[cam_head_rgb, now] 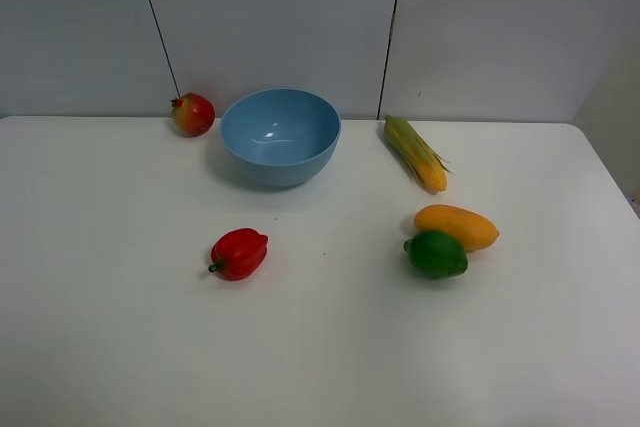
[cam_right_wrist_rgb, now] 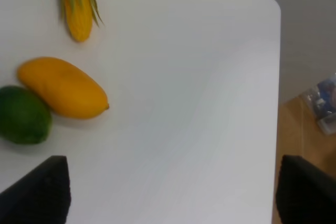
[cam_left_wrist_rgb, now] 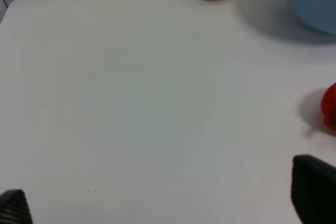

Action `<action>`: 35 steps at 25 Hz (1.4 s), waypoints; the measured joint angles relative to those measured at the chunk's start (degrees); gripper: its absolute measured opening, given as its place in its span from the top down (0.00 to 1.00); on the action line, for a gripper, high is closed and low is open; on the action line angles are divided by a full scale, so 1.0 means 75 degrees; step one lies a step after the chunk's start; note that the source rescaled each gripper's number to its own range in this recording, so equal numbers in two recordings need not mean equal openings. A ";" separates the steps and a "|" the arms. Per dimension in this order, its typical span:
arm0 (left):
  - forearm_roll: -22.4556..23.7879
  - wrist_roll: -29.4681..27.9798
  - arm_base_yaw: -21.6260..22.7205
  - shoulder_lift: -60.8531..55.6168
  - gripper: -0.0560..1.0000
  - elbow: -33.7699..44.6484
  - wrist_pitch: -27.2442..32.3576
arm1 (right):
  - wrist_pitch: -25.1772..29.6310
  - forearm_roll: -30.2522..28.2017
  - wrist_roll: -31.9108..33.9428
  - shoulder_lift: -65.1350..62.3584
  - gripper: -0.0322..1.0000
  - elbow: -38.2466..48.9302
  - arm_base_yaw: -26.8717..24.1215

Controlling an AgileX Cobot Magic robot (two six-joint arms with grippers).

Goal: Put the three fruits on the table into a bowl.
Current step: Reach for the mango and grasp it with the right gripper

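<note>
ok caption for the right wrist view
Open right gripper over the table; mango and lime side by side, corn nearby.

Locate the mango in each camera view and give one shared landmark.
Exterior high: mango right of centre, touching the green fruit in front of it.
Left wrist: not in view.
Right wrist: lying between the green fruit and the corn cob.
Shared landmark: the green fruit against the mango.

Bright, even overhead light is washing the table [cam_head_rgb: 120, 347]; soft, short shadows are sitting under the bowl [cam_head_rgb: 280, 162] & mango [cam_head_rgb: 456, 226]. Small glare spots are glinting inside bowl. Wrist views are running softer, w/ left gripper [cam_left_wrist_rgb: 163, 198] tips blurring at frame edges.
</note>
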 joint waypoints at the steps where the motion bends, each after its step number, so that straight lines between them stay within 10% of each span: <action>1: 0.0000 0.0000 0.0000 0.0000 0.00 0.0000 0.0000 | -0.0033 -0.0051 -0.0179 0.0491 0.58 -0.0172 0.0058; 14: 0.0000 0.0000 0.0000 0.0000 0.00 0.0000 0.0000 | -0.1302 0.0990 -0.1311 0.5961 0.58 -0.1548 0.0188; 35: 0.0000 0.0000 0.0000 0.0000 0.00 0.0000 0.0000 | -0.1916 0.1479 -0.2365 0.7869 0.58 -0.1599 0.0426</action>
